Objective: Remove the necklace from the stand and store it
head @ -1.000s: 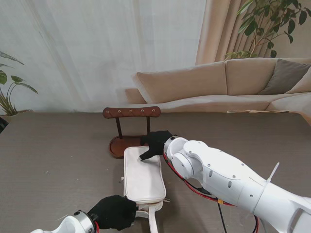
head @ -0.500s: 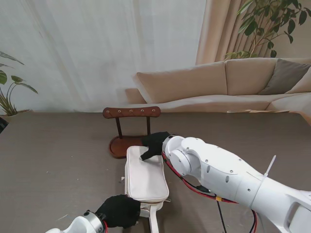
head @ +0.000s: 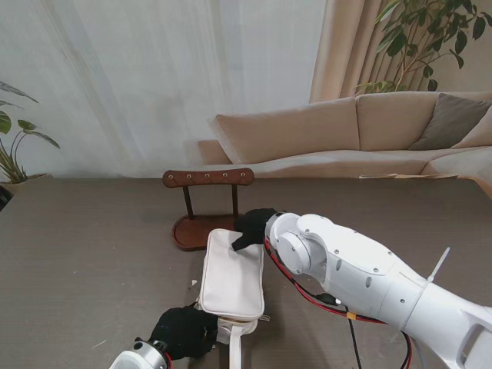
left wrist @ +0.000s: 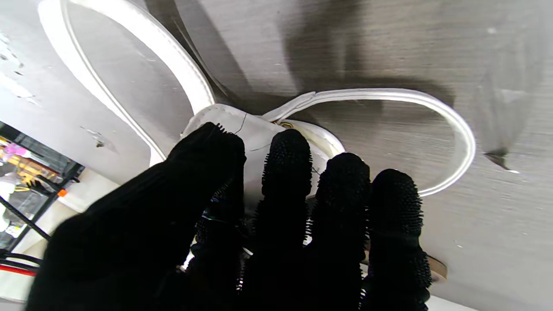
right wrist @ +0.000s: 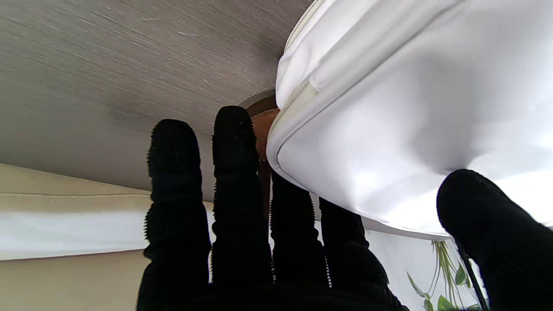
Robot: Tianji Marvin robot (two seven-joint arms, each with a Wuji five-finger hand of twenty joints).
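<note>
A: The right hand [head: 252, 225] is pinched on the far end of the white pouch [head: 233, 275], thumb on top and fingers underneath, as the right wrist view shows. The left hand [head: 183, 333] is clamped on the near end, where the strap [left wrist: 436, 129] is attached.

B: And the necklace?

A: It cannot be made out in any view. The bar of the wooden stand [head: 207, 178] is seen bare, so the necklace is judged to be off it, probably inside the pouch, though that is not shown.

B: What could go wrong from here?

A: The far end is raised and the pouch is held slantwise between the two hands. If the opening is not closed, the contents could be spilled by further tilting. The round base of the stand lies just beside the far corner, so the stand could be knocked if the pouch is swung that way. The loose strap could also be snagged under the left fingers.

B: The surroundings?

A: A grey-brown woven-look table [head: 84, 254] is underneath. Farther off, a beige sofa [head: 361, 131] is set before pale curtains, and leafy plants are placed at both sides of the room.
</note>
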